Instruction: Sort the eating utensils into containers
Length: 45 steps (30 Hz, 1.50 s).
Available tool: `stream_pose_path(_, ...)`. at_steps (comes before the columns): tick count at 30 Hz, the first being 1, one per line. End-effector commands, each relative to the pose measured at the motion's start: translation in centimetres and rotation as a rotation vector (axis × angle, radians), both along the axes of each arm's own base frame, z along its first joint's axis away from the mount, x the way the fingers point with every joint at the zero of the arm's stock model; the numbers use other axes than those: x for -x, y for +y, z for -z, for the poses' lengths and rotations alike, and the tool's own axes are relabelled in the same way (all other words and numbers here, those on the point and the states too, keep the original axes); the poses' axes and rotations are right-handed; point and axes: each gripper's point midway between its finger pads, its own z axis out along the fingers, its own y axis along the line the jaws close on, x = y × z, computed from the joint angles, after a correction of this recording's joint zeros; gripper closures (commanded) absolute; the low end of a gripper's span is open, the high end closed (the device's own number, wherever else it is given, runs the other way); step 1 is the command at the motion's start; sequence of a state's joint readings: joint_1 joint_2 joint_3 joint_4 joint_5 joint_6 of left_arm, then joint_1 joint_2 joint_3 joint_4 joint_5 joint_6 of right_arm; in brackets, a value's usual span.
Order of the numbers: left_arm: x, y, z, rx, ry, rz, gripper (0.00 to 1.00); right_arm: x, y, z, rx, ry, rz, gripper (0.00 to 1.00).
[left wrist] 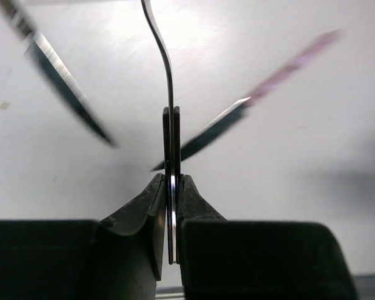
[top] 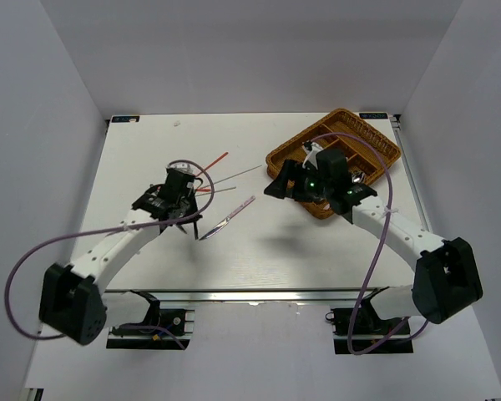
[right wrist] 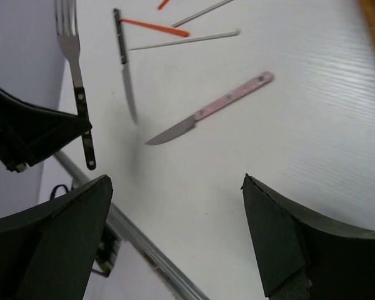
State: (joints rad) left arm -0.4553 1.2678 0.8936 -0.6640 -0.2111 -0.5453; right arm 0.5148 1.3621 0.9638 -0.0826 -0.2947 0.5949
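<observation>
1. The left gripper [left wrist: 172,119] is clamped tight on the handle of a fork [right wrist: 79,87], over the left half of the table [top: 150,142]; the tines point away from the fingers
2. The right gripper [right wrist: 175,212] has its fingers wide apart with nothing between them, and hovers at the near left corner of the wicker tray [top: 376,142], which sits at the far right
3. A pink-handled knife [top: 231,218] lies flat mid-table between the two grippers, with its blade towards the near left
4. A dark-handled knife [right wrist: 125,75] lies just left of the fork, and a red-orange chopstick [right wrist: 153,26] meets its handle end
5. Two pale chopsticks [right wrist: 184,39] lie on the table, farther away than the pink-handled knife
</observation>
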Motion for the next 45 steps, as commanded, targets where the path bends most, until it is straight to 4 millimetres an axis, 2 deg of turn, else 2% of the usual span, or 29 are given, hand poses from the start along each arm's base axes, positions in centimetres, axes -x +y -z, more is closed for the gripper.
stream_pose_path(1, -1.0, -4.1, -7.1, 0.232, -0.202, 0.140, 1.00, 1.0, 4.1, -4.5, -0.205, -0.061, -0.053, 0.11)
stream_pose_path(2, 0.0, -6.3, -7.8, 0.340, -0.190, 0.226, 1.00, 1.4, 4.7, -5.0, -0.231, -0.067, -0.063, 0.11)
stream_pose_path(5, 0.8, -9.4, -11.1, 0.533, -0.253, 0.338, 1.00, 2.3, 6.9, -6.4, -0.292, -0.080, -0.081, 0.11)
stream_pose_path(6, 1.2, -9.8, -11.0, 0.561, -0.250, 0.353, 1.00, 2.4, 7.4, -7.5, -0.304, -0.099, -0.083, 0.11)
stream_pose_path(8, 1.5, -10.9, -12.4, 0.639, -0.275, 0.396, 1.00, 2.7, 8.8, -7.3, -0.282, -0.100, -0.094, 0.11)
stream_pose_path(9, 1.8, -11.1, -12.3, 0.658, -0.270, 0.407, 1.00, 3.0, 9.7, -8.3, -0.288, -0.112, -0.109, 0.11)
stream_pose_path(11, 1.9, -11.8, -13.3, 0.710, -0.295, 0.437, 1.00, 2.5, 10.4, -7.0, -0.240, -0.098, -0.090, 0.12)
stream_pose_path(14, 2.5, -12.5, -14.2, 0.759, -0.305, 0.476, 1.00, 2.4, 11.7, -6.5, -0.214, -0.103, -0.090, 0.13)
stream_pose_path(19, 2.8, -12.7, -14.2, 0.773, -0.302, 0.495, 1.00, 2.2, 13.3, -5.6, -0.192, -0.090, -0.099, 0.18)
stream_pose_path(21, 2.8, -12.7, -14.0, 0.770, -0.298, 0.498, 1.00, 2.2, 13.8, -5.8, -0.199, -0.093, -0.111, 0.34)
stream_pose_path(22, 2.8, -12.6, -13.9, 0.767, -0.297, 0.493, 1.00, 2.2, 14.1, -5.4, -0.195, -0.087, -0.118, 0.48)
stream_pose_path(23, 2.7, -12.5, -13.7, 0.758, -0.297, 0.489, 0.98, 2.2, 14.2, -5.5, -0.197, -0.089, -0.120, 0.92)
stream_pose_path(24, 2.4, -12.2, -13.2, 0.737, -0.290, 0.466, 0.89, 1.9, 14.1, -5.3, -0.193, -0.083, -0.100, 1.00)
stream_pose_path(25, 2.2, -12.0, -13.0, 0.720, -0.288, 0.452, 0.58, 1.8, 14.0, -5.3, -0.193, -0.082, -0.086, 1.00)
stream_pose_path(26, 1.9, -11.7, -13.0, 0.697, -0.295, 0.440, 0.40, 1.6, 13.8, -5.2, -0.188, -0.083, -0.071, 1.00)
stream_pose_path(27, 1.9, -11.1, -12.3, 0.662, -0.271, 0.405, 0.15, 0.4, 13.0, -5.1, -0.164, -0.094, -0.008, 1.00)
stream_pose_path(28, 1.1, -10.1, -12.1, 0.610, -0.288, 0.348, 0.02, -0.1, 12.1, -4.2, -0.119, -0.079, 0.022, 1.00)
stream_pose_path(29, 0.9, -9.4, -11.8, 0.565, -0.290, 0.329, 0.02, -0.8, 11.4, -3.8, -0.095, -0.076, 0.050, 1.00)
stream_pose_path(30, 1.0, -8.5, -11.8, 0.515, -0.274, 0.298, 0.02, -3.5, 9.3, -3.5, -0.052, -0.089, 0.157, 1.00)
stream_pose_path(32, 0.4, -5.9, -12.2, 0.389, -0.316, 0.223, 0.02, -5.6, 6.2, -1.8, 0.025, -0.039, 0.250, 1.00)
stream_pose_path(33, 0.7, -4.6, -12.3, 0.332, -0.306, 0.191, 0.02, -8.1, 3.4, -1.0, 0.042, -0.017, 0.335, 1.00)
stream_pose_path(35, 0.4, -0.7, -13.1, 0.173, -0.375, 0.083, 0.02, -10.5, -0.1, 0.2, 0.063, 0.016, 0.450, 1.00)
stream_pose_path(36, 0.9, 0.9, -12.7, 0.110, -0.365, 0.047, 0.02, -12.8, -3.6, 1.0, 0.093, 0.022, 0.568, 1.00)
stream_pose_path(38, 1.4, 3.3, -13.0, 0.019, -0.400, -0.002, 0.02, -14.6, -7.0, 2.0, 0.135, 0.043, 0.681, 1.00)
stream_pose_path(39, 1.6, 4.8, -12.8, -0.042, -0.407, -0.048, 0.02, -15.9, -9.6, 3.1, 0.152, 0.071, 0.763, 1.00)
stream_pose_path(41, 2.1, 5.9, -12.0, -0.086, -0.412, -0.064, 0.02, -17.6, -12.1, 3.5, 0.159, 0.083, 0.845, 1.00)
stream_pose_path(42, 2.1, 6.3, -12.3, -0.085, -0.447, -0.083, 0.02, -18.3, -14.0, 4.7, 0.173, 0.115, 0.897, 1.00)
stream_pose_path(44, 2.4, 6.4, -12.1, -0.076, -0.451, -0.093, 0.02, -19.8, -15.8, 5.0, 0.173, 0.122, 0.937, 1.00)
stream_pose_path(45, 2.3, 6.1, -12.6, -0.052, -0.478, -0.085, 0.02, -20.0, -16.0, 6.6, 0.195, 0.160, 0.938, 1.00)
